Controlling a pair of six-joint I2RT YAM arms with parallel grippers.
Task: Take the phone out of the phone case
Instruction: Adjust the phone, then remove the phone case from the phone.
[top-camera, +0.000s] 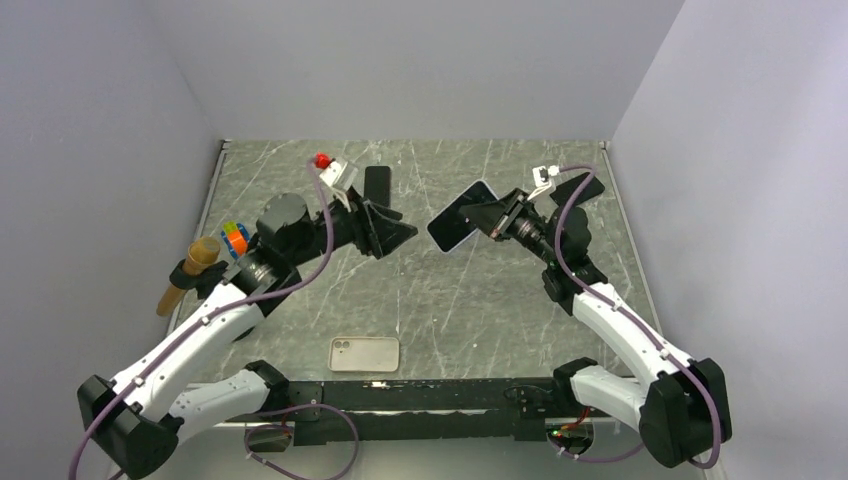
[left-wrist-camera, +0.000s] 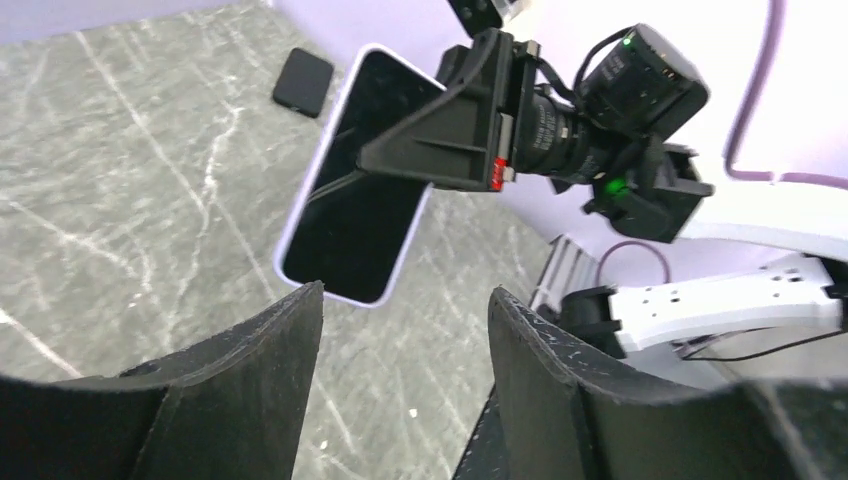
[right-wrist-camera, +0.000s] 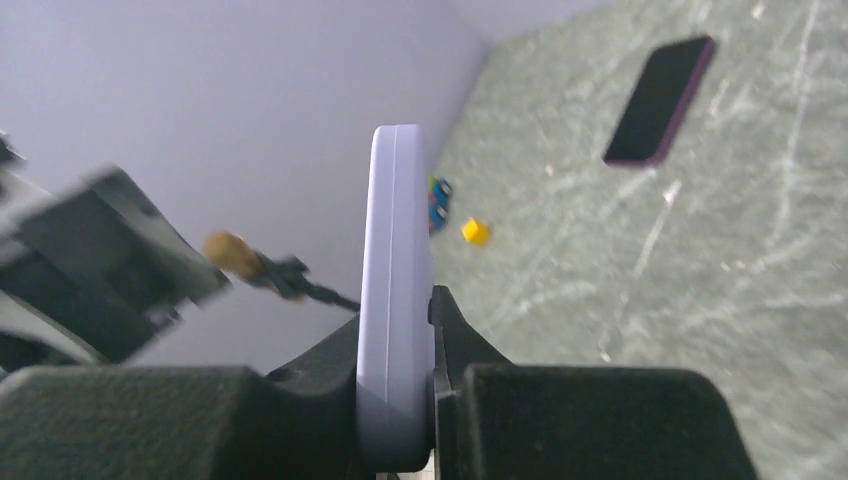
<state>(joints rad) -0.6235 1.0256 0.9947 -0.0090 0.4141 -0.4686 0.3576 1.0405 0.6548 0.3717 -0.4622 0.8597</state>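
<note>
The phone (top-camera: 462, 220), black screen inside a lavender phone case, hangs tilted above the middle of the table. My right gripper (top-camera: 492, 216) is shut on its upper end; in the right wrist view the lavender edge (right-wrist-camera: 396, 290) stands upright, pinched between both fingers of that gripper (right-wrist-camera: 396, 315). My left gripper (top-camera: 402, 232) is open and holds nothing, a short gap left of the phone's lower end. In the left wrist view the screen (left-wrist-camera: 360, 190) lies just beyond the spread fingertips (left-wrist-camera: 300, 300), with the right gripper (left-wrist-camera: 440, 150) clamped across it.
A beige phone-shaped slab (top-camera: 364, 353) lies flat near the front edge. A black phone (top-camera: 377, 183) lies at the back, another dark one (top-camera: 585, 188) at back right. A colourful cube (top-camera: 235, 238) and a wooden-handled tool (top-camera: 190, 272) sit at the left edge.
</note>
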